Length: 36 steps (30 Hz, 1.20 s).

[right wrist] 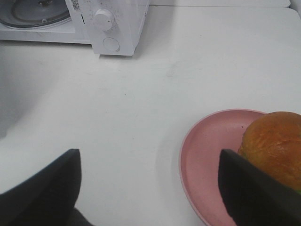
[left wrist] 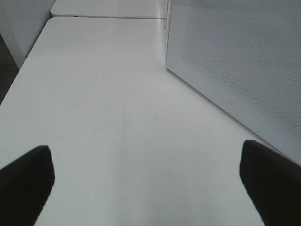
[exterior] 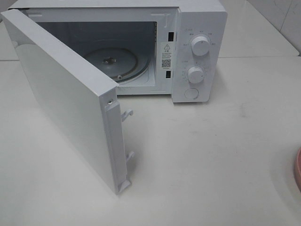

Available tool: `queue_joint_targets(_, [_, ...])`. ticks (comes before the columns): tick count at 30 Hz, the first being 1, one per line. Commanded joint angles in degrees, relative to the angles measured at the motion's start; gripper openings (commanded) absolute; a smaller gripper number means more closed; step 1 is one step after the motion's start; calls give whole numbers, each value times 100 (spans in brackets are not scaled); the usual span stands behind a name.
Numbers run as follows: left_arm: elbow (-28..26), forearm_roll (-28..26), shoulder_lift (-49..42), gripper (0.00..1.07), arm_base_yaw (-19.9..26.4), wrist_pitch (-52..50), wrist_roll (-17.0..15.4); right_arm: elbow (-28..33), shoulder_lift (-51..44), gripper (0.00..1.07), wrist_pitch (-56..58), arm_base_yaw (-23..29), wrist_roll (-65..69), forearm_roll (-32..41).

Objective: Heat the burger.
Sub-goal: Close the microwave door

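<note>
On the white table (exterior: 211, 155), at about four o'clock from the microwave (exterior: 141, 47) in the overhead view, a pink plate (right wrist: 207, 155) is sitting with only a sliver of its rim showing at the frame's right edge. The burger (right wrist: 275, 143) is resting on that plate, its glossy brown bun filling the corner of the right wrist view; being round, it is offering no long axis to line up on.

The right gripper (right wrist: 150, 188) is hovering just beside the plate, its dark fingers (right wrist: 42, 188) spread wide and holding nothing, one of them crossing in front of the plate's rim and the bun. From that gripper the burger is lying off to one side rather than centred between the fingers, so the coming move is likely calling for a sideways shift before any closing.

The left gripper (left wrist: 146, 183) is also standing fully open and empty, pointing over bare table alongside the microwave door (left wrist: 235, 66). That door is standing swung open toward seven o'clock, and the glass turntable (exterior: 113, 61) inside is lying bare. The right arm is plainly the nearer one to the burger; the left is well apart from it, on the far side of the door.
</note>
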Motion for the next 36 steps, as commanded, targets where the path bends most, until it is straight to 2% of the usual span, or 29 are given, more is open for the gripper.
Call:
queue_joint_targets(1, [17, -23, -103, 100, 11, -74, -46, 11, -149, 76, -29, -46, -86, 0])
queue_joint_targets(27, [17, -23, -103, 100, 11, -74, -46, 11, -149, 75, -29, -46, -86, 0])
queue_joint_targets(33, [-212, -126, 246, 100, 11, -395, -46, 11, -149, 75, -29, -46, -86, 0])
queue_joint_targets(36, [-218, -138, 498, 96, 11, -693, -46, 11, -149, 75, -29, -46, -86, 0])
